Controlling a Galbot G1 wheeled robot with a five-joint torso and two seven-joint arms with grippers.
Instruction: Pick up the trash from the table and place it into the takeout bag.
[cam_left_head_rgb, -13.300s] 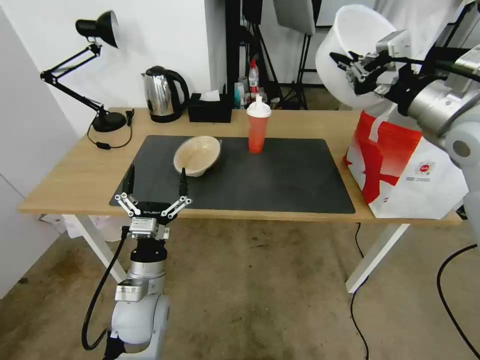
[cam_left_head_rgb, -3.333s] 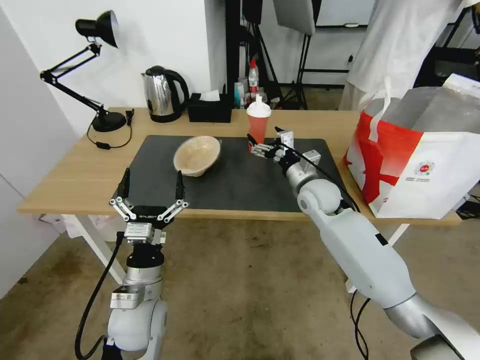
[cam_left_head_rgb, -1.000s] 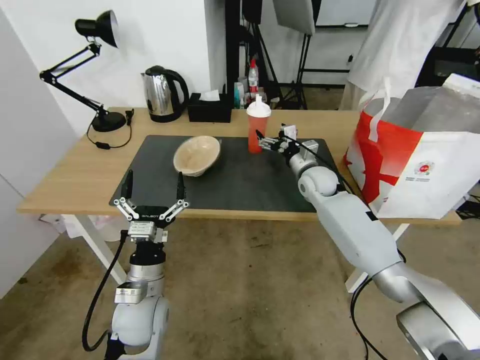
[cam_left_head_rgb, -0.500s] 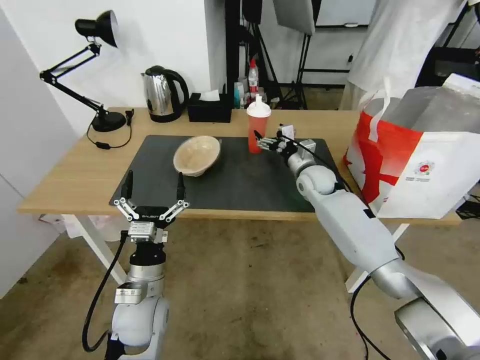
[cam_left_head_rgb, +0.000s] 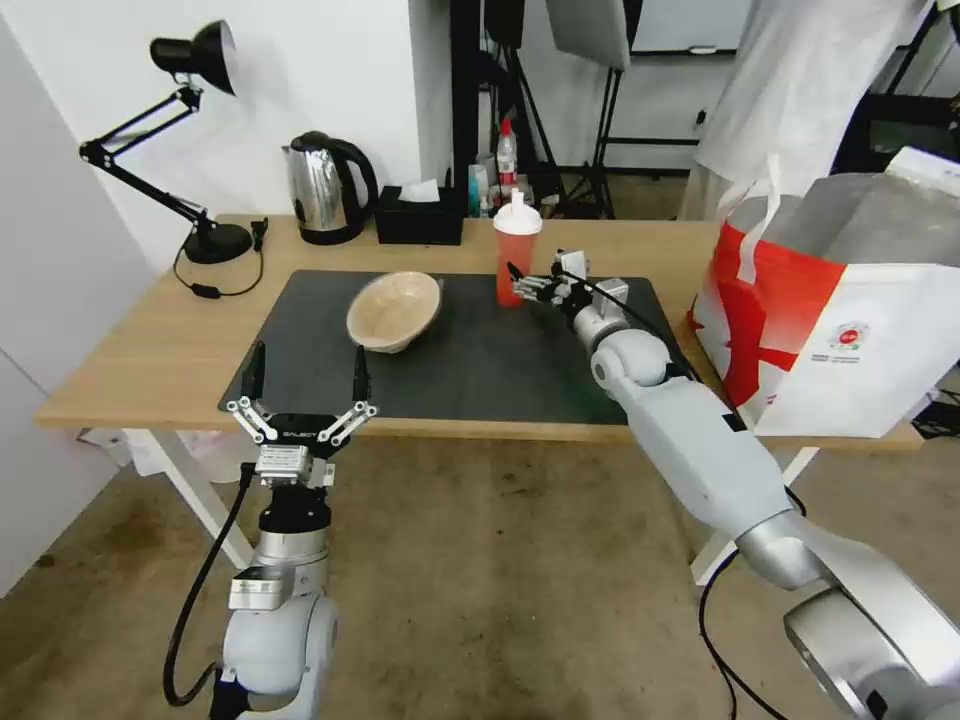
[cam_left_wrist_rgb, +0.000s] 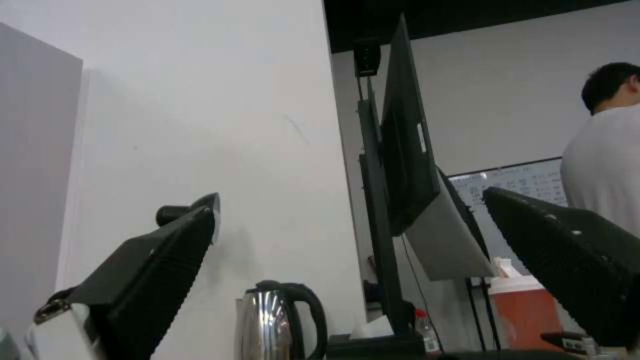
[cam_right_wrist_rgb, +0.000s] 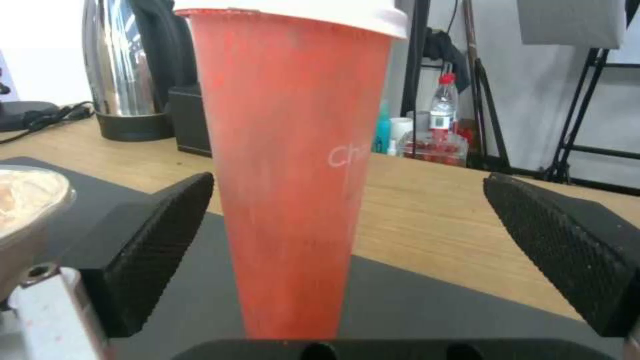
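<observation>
Cup top (cam_right_wrist_rgb: 293, 165): the right wrist view's edge is cutting off my sight of the lid.
Cup foot: it is showing in my head view, but I am not seeing whether the fingers (cam_right_wrist_rgb: 143, 245) are touching.
Takeout bag (cam_left_head_rgb: 840, 330): its far side is running past the frame edge, and its inside is hiding from me.
Cup lettering: only partly reading.

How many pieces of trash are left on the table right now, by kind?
Red cup with white lid: 1
Beige paper-pulp bowl: 1
Total: 2, both on the dark mat
</observation>
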